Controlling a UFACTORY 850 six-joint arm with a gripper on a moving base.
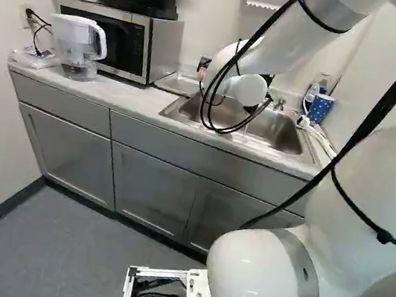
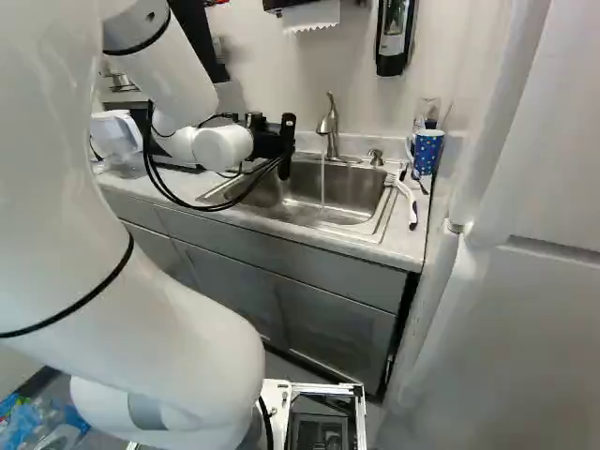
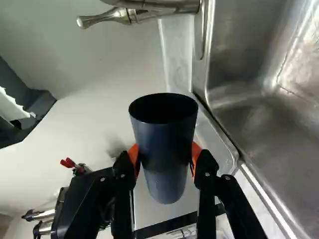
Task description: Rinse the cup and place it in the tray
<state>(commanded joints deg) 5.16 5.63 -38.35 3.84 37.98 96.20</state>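
Observation:
In the right base view, my gripper (image 2: 284,145) is over the sink's left part, left of the tap (image 2: 328,127). In the wrist view, the gripper (image 3: 165,162) has its orange pads on two opposite sides of a dark blue cup (image 3: 167,144). The cup is tipped over, its open mouth towards the tap side. A thin stream of water (image 2: 322,183) runs into the sink (image 2: 356,202), apart from the gripper. A flat metallic tray-like surface (image 1: 178,83) lies left of the sink in the left base view; I cannot tell whether it is the tray.
A microwave (image 1: 140,45) and a water pitcher (image 1: 79,43) stand on the counter to the left. Right of the sink are a blue dotted cup (image 2: 427,150) and a white brush (image 2: 409,199). A soap dispenser (image 2: 394,37) hangs on the wall above.

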